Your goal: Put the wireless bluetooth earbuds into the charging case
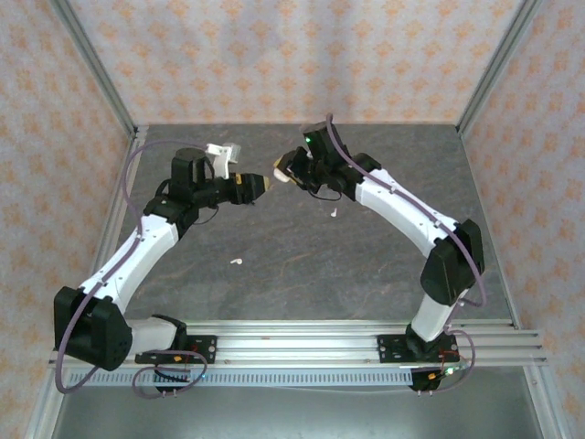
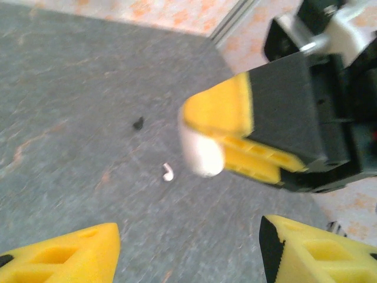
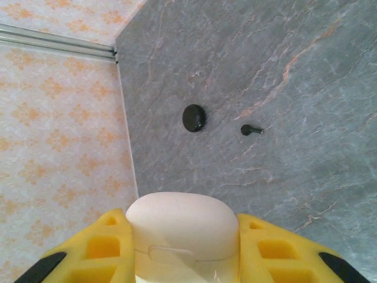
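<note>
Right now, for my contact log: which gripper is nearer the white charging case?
Right. The right gripper has its jaws clamped on the white charging case, one on each side. The left gripper faces the case with its jaws open, apart from it.

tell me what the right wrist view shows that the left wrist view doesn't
Right wrist adds: a round black piece and a black earbud lying apart on the table. Left wrist adds: a white earbud, a blurred dark speck I cannot identify, and the open left hand. Shared: the white charging case clamped in the right hand, and the table.
</note>
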### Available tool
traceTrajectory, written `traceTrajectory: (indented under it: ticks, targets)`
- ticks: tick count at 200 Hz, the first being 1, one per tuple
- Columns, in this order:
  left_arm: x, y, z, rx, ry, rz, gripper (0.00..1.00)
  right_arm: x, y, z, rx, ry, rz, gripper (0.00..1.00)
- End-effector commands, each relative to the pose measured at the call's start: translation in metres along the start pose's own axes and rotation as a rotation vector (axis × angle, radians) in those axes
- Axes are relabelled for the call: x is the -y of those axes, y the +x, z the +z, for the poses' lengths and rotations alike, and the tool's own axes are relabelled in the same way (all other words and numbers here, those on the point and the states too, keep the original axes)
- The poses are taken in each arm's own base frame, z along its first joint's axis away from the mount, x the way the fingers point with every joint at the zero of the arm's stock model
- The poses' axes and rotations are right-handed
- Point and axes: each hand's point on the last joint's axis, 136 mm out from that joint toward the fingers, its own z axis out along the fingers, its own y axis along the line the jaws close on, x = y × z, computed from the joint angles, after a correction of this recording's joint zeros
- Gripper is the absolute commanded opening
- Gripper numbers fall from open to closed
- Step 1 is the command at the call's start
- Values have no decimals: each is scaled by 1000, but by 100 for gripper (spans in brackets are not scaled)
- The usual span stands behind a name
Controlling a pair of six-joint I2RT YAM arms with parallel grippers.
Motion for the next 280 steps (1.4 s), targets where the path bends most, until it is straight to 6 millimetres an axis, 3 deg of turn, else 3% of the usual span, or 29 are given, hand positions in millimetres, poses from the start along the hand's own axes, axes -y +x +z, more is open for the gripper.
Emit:
traceTrajectory:
  ticks: [1,58,156,173,215,239,250,280]
  targets:
    - [34,-27,1,80,109,40,63,-29,-3,-25,13,-112,30,30]
    - [55,-29,21,97,165,67,48,-45,-4,-47,27,-183,51,31]
    - [57,-53,28,187,174,29,45,-41,3,-51,7,-198,67,31]
    - [56,-54,30,185,172,22,36,-41,3,-51,6,-202,70,31]
    - [55,-55,29,193,167,15,1,-35,1,-52,18,-205,62,34]
    - [60,-58,26,200,176,21,0,-39,-4,-58,45,-257,44,40]
    - [63,-60,24,201,185,26,0,-43,-8,-63,65,-283,20,49]
    - [73,-64,19,188,222,0,0,-54,-21,-92,136,-359,-64,63]
